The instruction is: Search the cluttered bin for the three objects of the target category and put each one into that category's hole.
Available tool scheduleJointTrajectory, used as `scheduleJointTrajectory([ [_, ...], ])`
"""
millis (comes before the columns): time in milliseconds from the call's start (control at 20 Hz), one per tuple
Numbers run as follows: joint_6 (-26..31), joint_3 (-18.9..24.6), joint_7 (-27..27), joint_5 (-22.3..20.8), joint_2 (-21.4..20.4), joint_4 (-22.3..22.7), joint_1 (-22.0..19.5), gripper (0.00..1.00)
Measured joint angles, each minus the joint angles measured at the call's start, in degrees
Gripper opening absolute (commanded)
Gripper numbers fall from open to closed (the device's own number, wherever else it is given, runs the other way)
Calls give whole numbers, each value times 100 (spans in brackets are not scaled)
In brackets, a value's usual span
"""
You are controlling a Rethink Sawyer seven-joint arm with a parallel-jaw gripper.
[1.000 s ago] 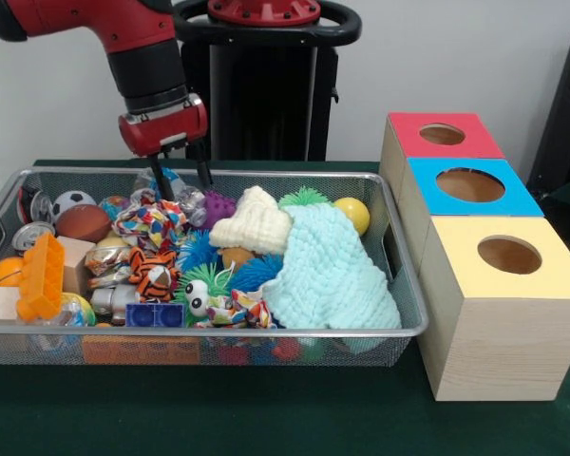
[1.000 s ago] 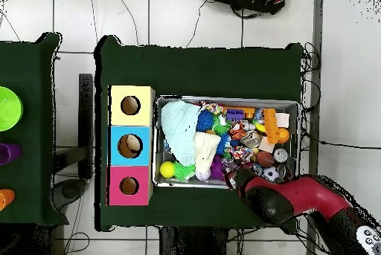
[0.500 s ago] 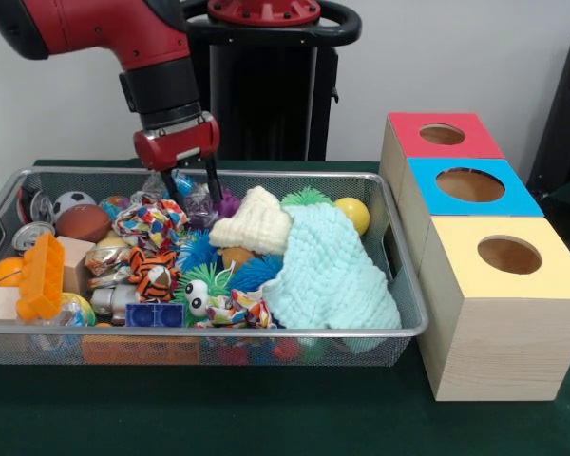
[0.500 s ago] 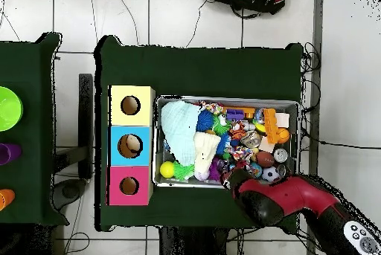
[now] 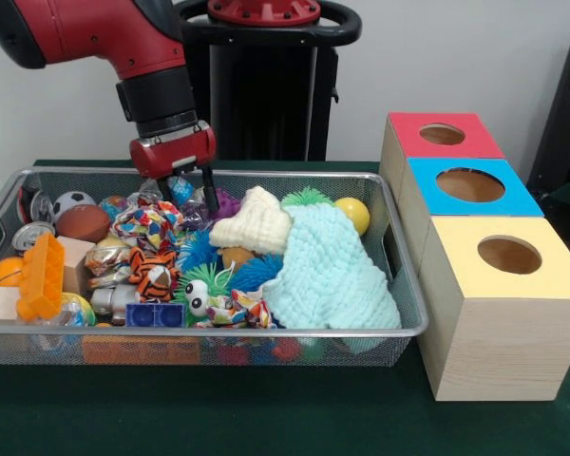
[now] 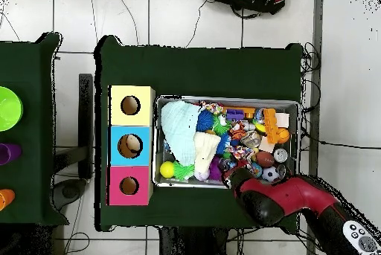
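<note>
The gripper [image 5: 184, 190] hangs at the far edge of the bin [image 5: 218, 332], and between its two dark fingers, set wide apart, sits a clear wrinkled bottle [image 5: 180, 186] with a blue label; it is not gripped, its long axis not readable. The hole [image 5: 470, 184] in the blue top lies well apart, on the side of the soft knitted mint cloth [image 5: 328, 271].

No text, brand, number or sign can be read in either view; the labels and wrappers among the clutter in the bin [image 5: 404, 285] show only patches of colour; the tops of the three boxes are plain colour around their holes.
</note>
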Motion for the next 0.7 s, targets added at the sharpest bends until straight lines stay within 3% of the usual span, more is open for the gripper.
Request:
scheduleJointTrajectory([
  [50,0,0,0,-1,1,0,0,100],
  [100,1,0,0,-2,2,1,-1,0],
  [700,2,-1,0,118,2,1,-3,0],
])
